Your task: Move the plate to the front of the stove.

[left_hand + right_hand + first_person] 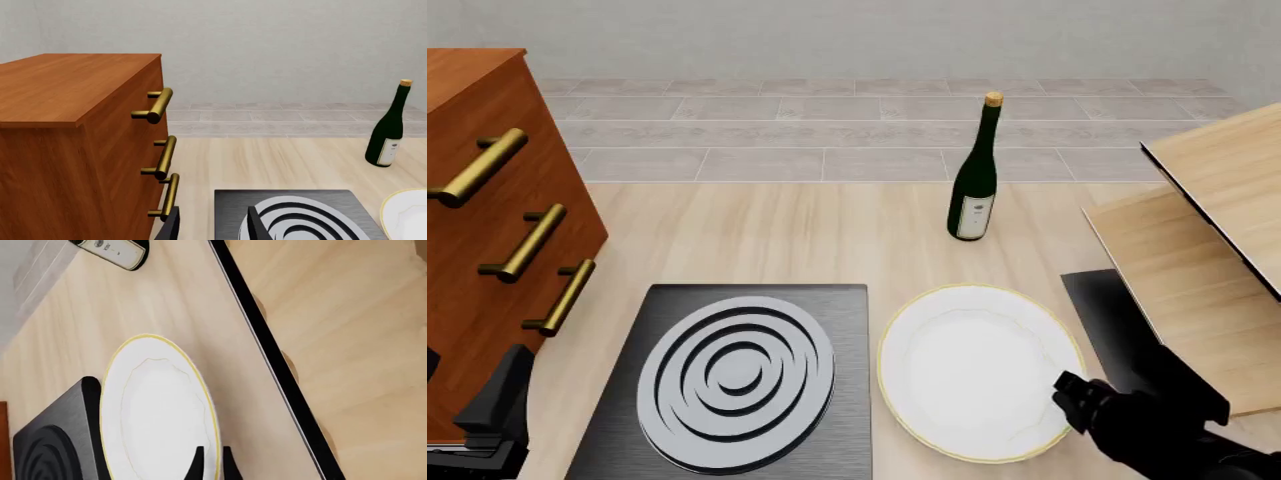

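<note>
R gripper [211,462] clamps round white gold-rimmed plate [974,368] at rim, 4 o'clock. Lift level; clear black ringed stove slab [737,385]. L gripper [212,227] fingers parted, idle.

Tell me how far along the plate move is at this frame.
Done: the right pincer has reached the plate and closes on its near-right rim. In hand: that rim grasp; the plate sits beside the stove, on its right. Left: carrying the plate to the stove's front. The left pincer waits near the wooden drawers.
</note>
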